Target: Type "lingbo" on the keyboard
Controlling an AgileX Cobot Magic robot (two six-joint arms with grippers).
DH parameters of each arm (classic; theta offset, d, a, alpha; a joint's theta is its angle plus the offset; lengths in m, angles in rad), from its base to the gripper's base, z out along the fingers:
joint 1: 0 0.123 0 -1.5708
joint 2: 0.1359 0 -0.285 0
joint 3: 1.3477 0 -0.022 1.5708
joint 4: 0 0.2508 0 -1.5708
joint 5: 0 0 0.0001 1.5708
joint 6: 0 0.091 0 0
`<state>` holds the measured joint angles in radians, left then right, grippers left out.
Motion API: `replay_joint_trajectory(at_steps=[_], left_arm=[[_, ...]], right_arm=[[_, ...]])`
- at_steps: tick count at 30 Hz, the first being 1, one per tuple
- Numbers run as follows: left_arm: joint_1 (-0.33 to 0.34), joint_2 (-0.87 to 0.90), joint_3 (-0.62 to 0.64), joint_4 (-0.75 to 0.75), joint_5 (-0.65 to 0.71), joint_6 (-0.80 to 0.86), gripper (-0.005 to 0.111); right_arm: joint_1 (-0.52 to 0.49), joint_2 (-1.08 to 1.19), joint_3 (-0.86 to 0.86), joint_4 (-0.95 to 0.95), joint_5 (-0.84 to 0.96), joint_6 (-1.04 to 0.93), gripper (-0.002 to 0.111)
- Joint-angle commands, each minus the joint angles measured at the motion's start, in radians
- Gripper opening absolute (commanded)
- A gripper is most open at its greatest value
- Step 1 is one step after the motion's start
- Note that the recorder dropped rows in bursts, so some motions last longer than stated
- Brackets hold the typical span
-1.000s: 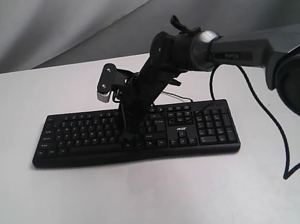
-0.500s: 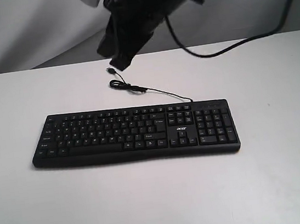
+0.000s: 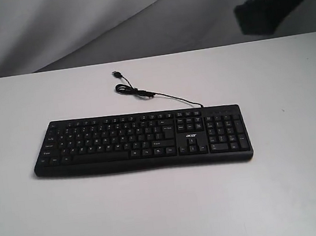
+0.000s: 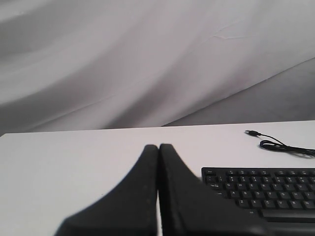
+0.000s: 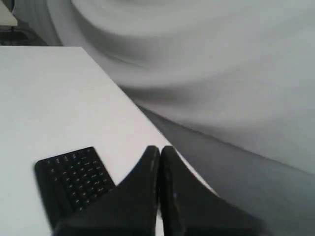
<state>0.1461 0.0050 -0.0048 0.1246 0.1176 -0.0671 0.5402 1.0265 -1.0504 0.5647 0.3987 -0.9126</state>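
Note:
The long black keyboard point(image 3: 142, 140) lies flat on the white table point(image 3: 170, 209), number pad at its right end, its thin USB cable point(image 3: 143, 92) curling behind it. In the exterior view my right gripper point(image 3: 258, 18) is a dark blurred shape high at the upper right, far from the keys. The right wrist view shows that gripper point(image 5: 159, 148) shut and empty, with a keyboard end point(image 5: 74, 179) beside its fingers. My left gripper point(image 4: 158, 146) is shut and empty too, off the keyboard's end point(image 4: 261, 189); it is out of the exterior view.
A grey draped backdrop point(image 3: 76, 24) rises behind the table's far edge. The loose USB plug point(image 3: 116, 74) rests on the table behind the keyboard. White tabletop stretches in front of the keyboard and on both sides.
The right arm has lifted off the keyboard's middle keys, risen, and swung away to the upper right. The keyboard and cable have stayed put.

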Motion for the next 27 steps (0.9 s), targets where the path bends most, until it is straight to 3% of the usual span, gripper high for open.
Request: replay_joint_trajectory(at_steps=[1,5,8,10,14,22,27], left_arm=[[-0.007,-0.005,0.005,0.0,-0.009,-0.002,0.001],[-0.007,-0.005,0.005,0.0,-0.009,-0.002,0.001],[-0.007,-0.005,0.005,0.0,-0.009,-0.002,0.001],[-0.007,-0.005,0.005,0.0,-0.009,-0.002,0.001],[-0.007,-0.005,0.005,0.0,-0.009,-0.002,0.001],[-0.007,-0.005,0.005,0.0,-0.009,-0.002,0.001],[-0.007,-0.005,0.005,0.0,-0.009,-0.002,0.001]], right_arm=[[-0.009,-0.137,0.006,-0.037,-0.063,0.095,0.0],[-0.069,-0.215,0.006,-0.245,-0.057,0.483,0.0],[-0.125,-0.232,0.006,-0.509,0.057,0.866,0.0],[-0.146,-0.232,0.006,-0.636,0.127,1.007,0.0],[-0.239,-0.257,0.072,-0.663,0.139,1.01,0.0],[-0.465,-0.562,0.481,-0.665,-0.195,0.965,0.0],[-0.53,-0.709,0.653,-0.67,-0.231,0.965,0.0]])
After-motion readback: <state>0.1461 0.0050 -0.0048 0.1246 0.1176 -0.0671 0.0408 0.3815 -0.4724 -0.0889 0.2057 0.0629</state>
